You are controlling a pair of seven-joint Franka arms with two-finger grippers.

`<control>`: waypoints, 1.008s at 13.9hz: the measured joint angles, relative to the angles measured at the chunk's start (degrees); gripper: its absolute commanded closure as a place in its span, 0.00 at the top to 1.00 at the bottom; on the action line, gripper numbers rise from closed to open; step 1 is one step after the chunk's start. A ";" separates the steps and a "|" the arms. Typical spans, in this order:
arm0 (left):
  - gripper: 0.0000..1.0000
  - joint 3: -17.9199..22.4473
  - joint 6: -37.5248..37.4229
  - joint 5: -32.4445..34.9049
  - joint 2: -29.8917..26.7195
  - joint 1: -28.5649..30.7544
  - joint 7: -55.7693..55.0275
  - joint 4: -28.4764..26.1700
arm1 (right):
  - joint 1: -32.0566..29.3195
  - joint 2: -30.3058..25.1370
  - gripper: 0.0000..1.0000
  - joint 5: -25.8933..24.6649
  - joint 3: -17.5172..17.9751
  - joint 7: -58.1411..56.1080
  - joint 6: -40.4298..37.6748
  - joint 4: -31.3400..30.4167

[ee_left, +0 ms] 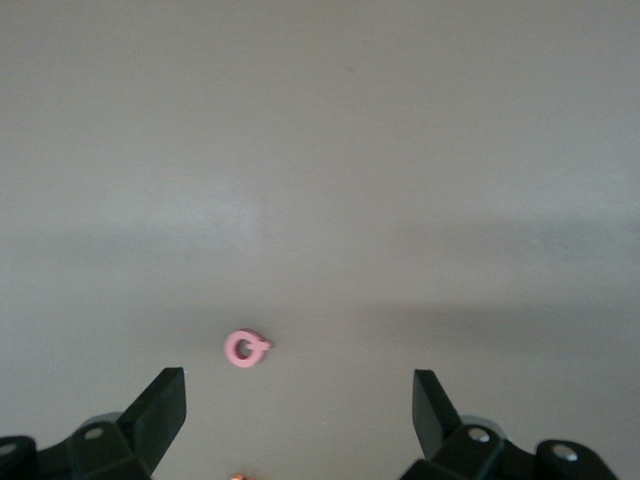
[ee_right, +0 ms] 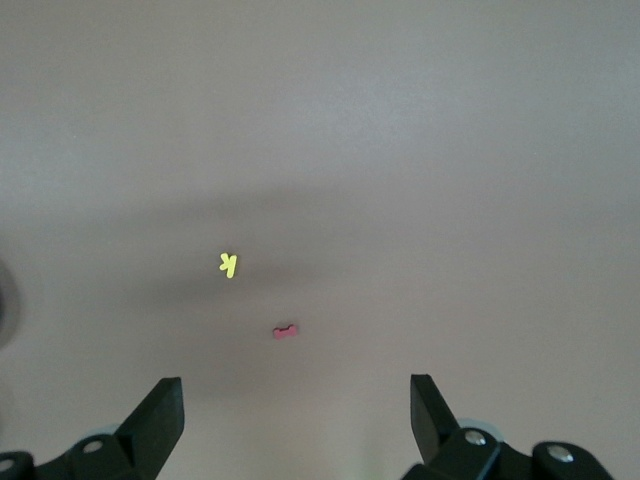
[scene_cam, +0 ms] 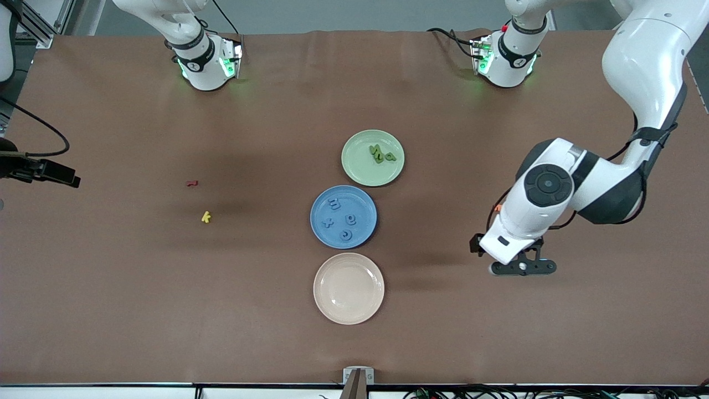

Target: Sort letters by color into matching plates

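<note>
The pale green plate (scene_cam: 360, 166) holds a cluster of green letters (scene_cam: 381, 154). The blue plate (scene_cam: 363, 202) lies next to it, nearer the front camera, and holds several blue letters (scene_cam: 350, 219). My left gripper (scene_cam: 520, 267) hangs over bare table toward the left arm's end, well apart from both plates. In the left wrist view it (ee_left: 298, 402) is open and empty. My right gripper (ee_right: 297, 405) is open and empty, high over the table. It shows in the front view.
An empty beige plate (scene_cam: 348, 288) lies nearest the front camera. A red letter (scene_cam: 191, 183) and a yellow letter (scene_cam: 206, 217) lie toward the right arm's end; the right wrist view shows both, red (ee_right: 286, 331) and yellow (ee_right: 229, 264). A pink letter (ee_left: 246, 348) lies under the left gripper.
</note>
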 measured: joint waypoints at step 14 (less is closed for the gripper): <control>1.00 -0.31 -19.02 -8.39 -12.52 4.10 14.19 7.97 | -2.12 -13.40 1.00 0.01 2.43 0.00 -1.78 -8.89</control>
